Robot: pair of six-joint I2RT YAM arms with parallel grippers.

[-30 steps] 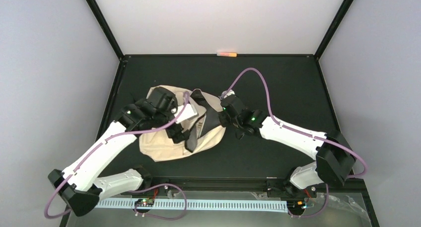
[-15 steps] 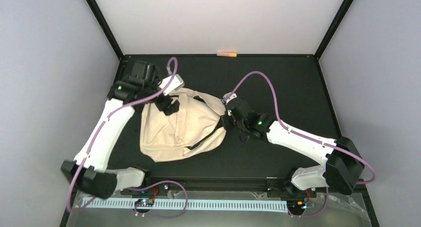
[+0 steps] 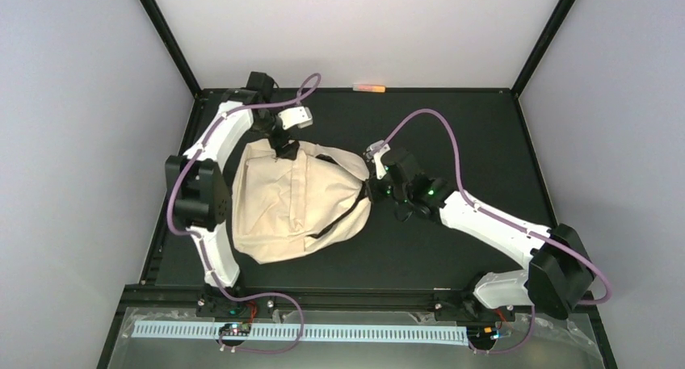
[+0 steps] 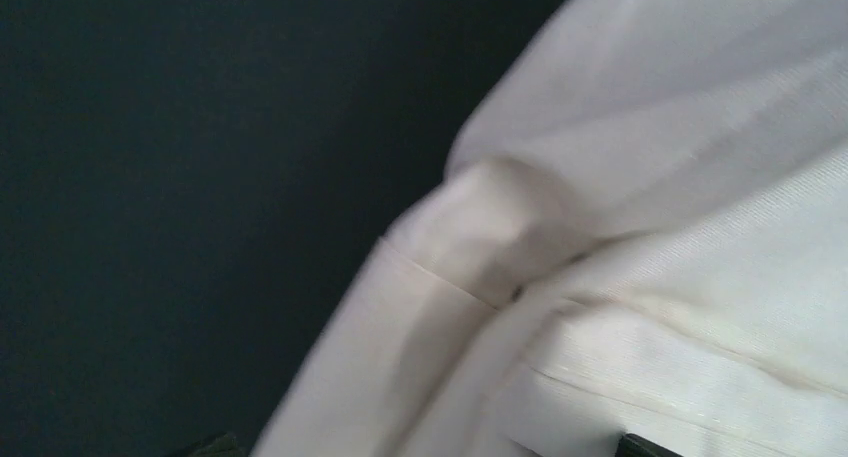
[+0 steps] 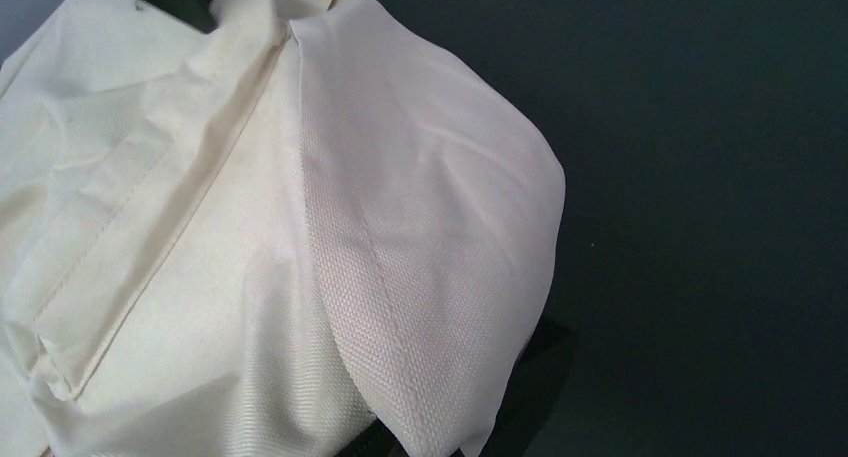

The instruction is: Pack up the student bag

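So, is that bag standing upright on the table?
No, the student bag lies flat on its side, spread out on the dark table.

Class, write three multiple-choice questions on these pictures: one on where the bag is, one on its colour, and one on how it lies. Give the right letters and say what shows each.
1. Where does the bag lie on the table?
A. left of the middle
B. in the far right corner
C. hanging off the near edge

2. What colour is the bag's cloth?
A. red
B. cream
C. blue

3. How is the bag placed?
A. standing upright
B. lifted clear of the table
C. lying down on the table

Answers:
1 A: in the top view it lies on the left half of the table.
2 B: both wrist views show cream cloth, and only the strap is black.
3 C: in the top view it is spread out low on the table top.
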